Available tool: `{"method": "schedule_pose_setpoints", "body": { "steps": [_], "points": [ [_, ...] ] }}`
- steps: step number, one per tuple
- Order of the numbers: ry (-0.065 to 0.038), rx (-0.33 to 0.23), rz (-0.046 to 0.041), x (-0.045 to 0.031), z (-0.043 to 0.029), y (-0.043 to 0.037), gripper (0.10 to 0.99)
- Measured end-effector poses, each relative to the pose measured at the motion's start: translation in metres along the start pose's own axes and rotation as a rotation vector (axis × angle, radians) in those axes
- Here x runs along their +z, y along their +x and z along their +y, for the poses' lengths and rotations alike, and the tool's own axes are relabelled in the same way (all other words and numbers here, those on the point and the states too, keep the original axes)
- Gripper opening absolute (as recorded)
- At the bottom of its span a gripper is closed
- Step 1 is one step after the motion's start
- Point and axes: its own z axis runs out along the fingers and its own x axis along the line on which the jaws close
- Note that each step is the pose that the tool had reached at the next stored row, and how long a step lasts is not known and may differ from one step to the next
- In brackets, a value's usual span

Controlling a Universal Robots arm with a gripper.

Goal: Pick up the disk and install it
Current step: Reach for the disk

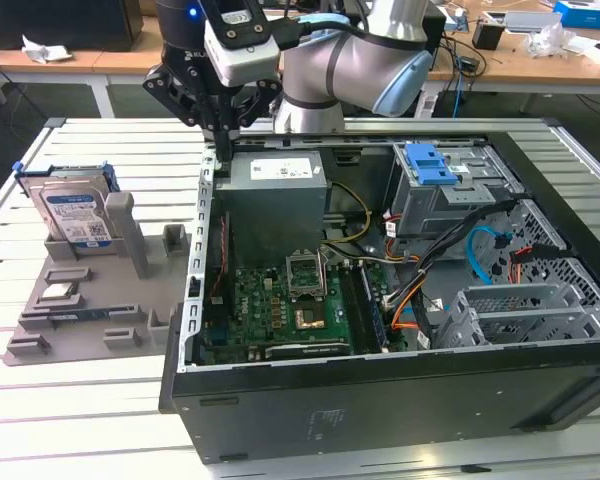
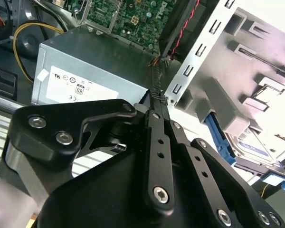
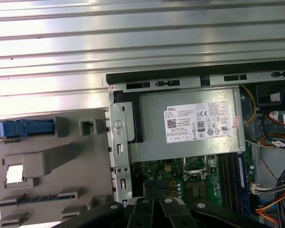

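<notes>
- Pale slatted metal formed the table, and cluttered wooden desks ran along behind it.
- An open computer case lay on its side on the table, with its motherboard facing up.
- A grey power supply box sat in the case's far corner on the exterior view's left. A grey drive bay with a blue handle stood further toward the exterior view's right.
- Outside the case, on the exterior view's left, a grey holder rested on the table just beside the case wall.
- The disk stood upright on edge at the far end of that holder. Its white-and-blue label faced the exterior camera, and it was clipped in a blue frame.
- The gripper hung pointing down over the case wall on the exterior view's left, close to a corner of the power supply box.
- Its fingers were pressed together into one narrow tip, with nothing between them.
- The disk was well apart from the gripper, off to the exterior view's left, and nothing touched it but the holder.
</notes>
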Motion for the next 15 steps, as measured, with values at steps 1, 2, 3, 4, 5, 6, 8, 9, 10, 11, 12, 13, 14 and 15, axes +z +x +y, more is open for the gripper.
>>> {"method": "schedule_pose_setpoints", "body": {
  "steps": [1, 2, 3, 4, 5, 6, 8, 9, 10, 11, 12, 13, 14, 15],
  "points": [
    [0.000, 0.000, 0.0000, -0.0001, -0.0001, 0.0012, 0.106],
    [0.000, 0.000, 0.0000, -0.0001, -0.0002, 0.0023, 0.106],
    [0.000, 0.000, 0.0000, -0.0001, -0.0002, 0.0030, 0.106],
    [0.000, 0.000, 0.0000, -0.0001, -0.0003, 0.0040, 0.106],
    [0.000, 0.000, 0.0001, -0.0002, -0.0004, 0.0050, 0.106],
    [0.000, 0.000, 0.0001, -0.0002, -0.0004, 0.0059, 0.106],
    [0.000, 0.000, 0.0000, -0.0002, -0.0005, 0.0070, 0.106],
    [0.000, 0.000, 0.0000, -0.0002, -0.0006, 0.0076, 0.106],
    [0.000, 0.000, 0.0000, -0.0003, -0.0006, 0.0083, 0.106],
    [0.000, 0.000, 0.0001, -0.0003, -0.0007, 0.0090, 0.106],
    [0.000, 0.000, 0.0000, -0.0003, -0.0007, 0.0099, 0.106],
    [0.000, 0.000, 0.0000, -0.0003, -0.0008, 0.0106, 0.106],
    [0.000, 0.000, 0.0000, -0.0003, -0.0008, 0.0112, 0.106],
    [0.000, 0.000, 0.0000, -0.0003, -0.0009, 0.0120, 0.106]
  ]
}}
